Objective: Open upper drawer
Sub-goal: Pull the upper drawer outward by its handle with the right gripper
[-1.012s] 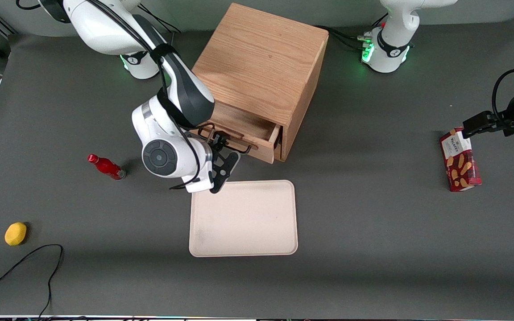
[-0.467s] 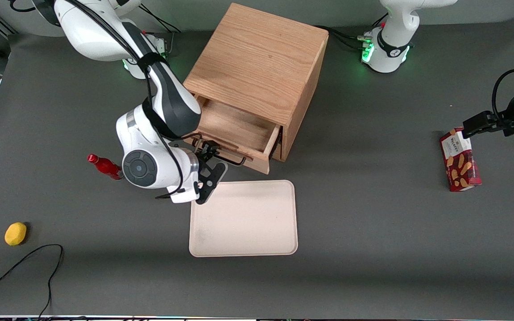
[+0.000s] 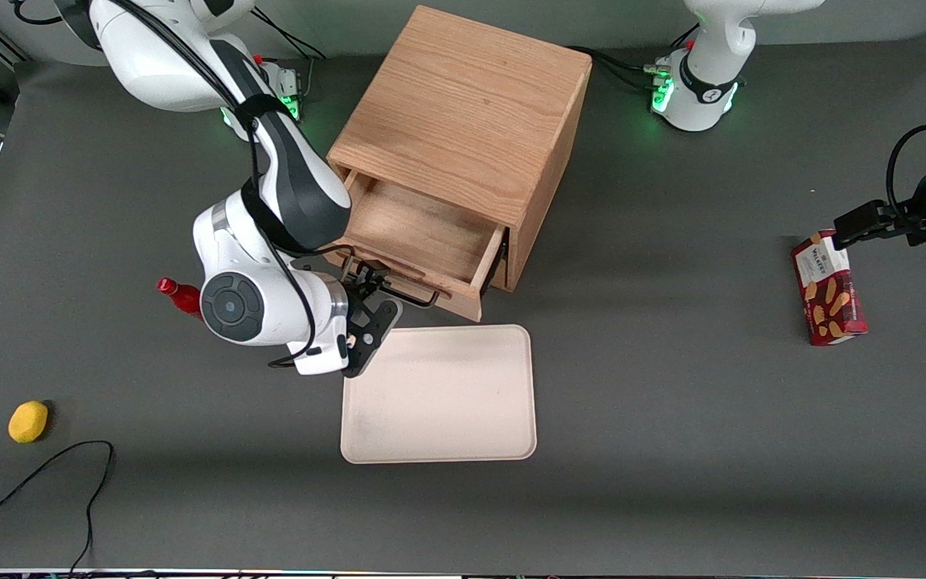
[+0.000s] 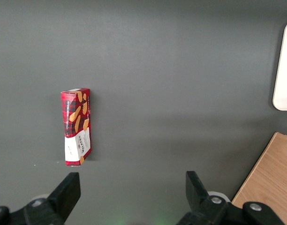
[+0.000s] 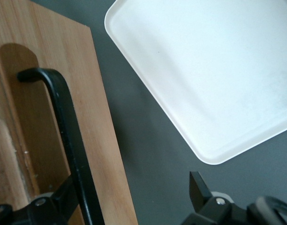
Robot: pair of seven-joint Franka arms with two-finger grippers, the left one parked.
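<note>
Upper drawer [image 3: 423, 233] was pulled well out of the cabinet [image 3: 471, 104], inside floor showing, front panel close to the tray [image 3: 439, 394] edge. Task looked mostly done.

Gripper [image 3: 368, 281] sat at the drawer front on the handle [image 3: 413, 294]. Fingers were spread wide, not clamped: the bar lay between them, against one finger, so it was a hook pull, not a grasp.

Risks:
- Nothing pinched the bar, so any change in pull angle could let it slide off the finger.
- More travel could bring the drawer right out of the cabinet.
- The cabinet wasn't fixed as far as I could see; a sticking drawer could drag it.
- The arm's wrist was well above the red bottle [image 3: 178, 293] and partly hid it.

Views: only the right wrist view showed the finger gap and the bar [image 5: 64, 126] against the finger. Only the front view showed how far out the drawer was, and the bottle.
</note>
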